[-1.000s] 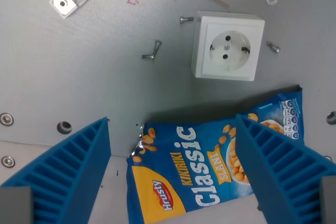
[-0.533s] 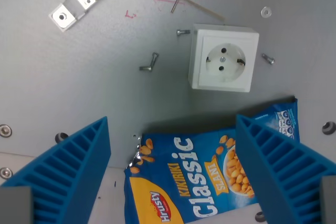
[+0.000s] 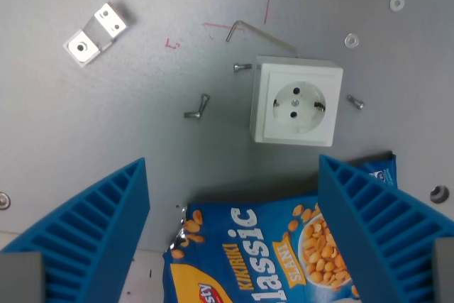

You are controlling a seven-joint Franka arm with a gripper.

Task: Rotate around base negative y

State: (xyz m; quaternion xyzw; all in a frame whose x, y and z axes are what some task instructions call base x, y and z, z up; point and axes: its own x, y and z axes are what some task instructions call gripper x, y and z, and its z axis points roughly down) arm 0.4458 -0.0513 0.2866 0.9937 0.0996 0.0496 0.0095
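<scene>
My gripper (image 3: 234, 239) is open, its two blue ribbed fingers (image 3: 92, 235) at the wrist view's lower left and lower right. Between them lies a blue "Classic" peanut bag (image 3: 248, 257), flat on the grey metal table (image 3: 106, 133), cut off by the bottom edge. A white wall socket (image 3: 294, 102) sits just beyond the bag, toward the wrist view's right. Nothing is held.
A metal bracket (image 3: 94, 33) lies at the upper left. An Allen key (image 3: 257, 30) lies above the socket. Loose screws (image 3: 197, 108) lie around the socket, and washers (image 3: 351, 40) at the upper right. Red pen marks cross the table top.
The whole scene has slid down the picture, so the camera has moved: less of the bag shows and more table beyond the socket. Nothing on the table has moved.
</scene>
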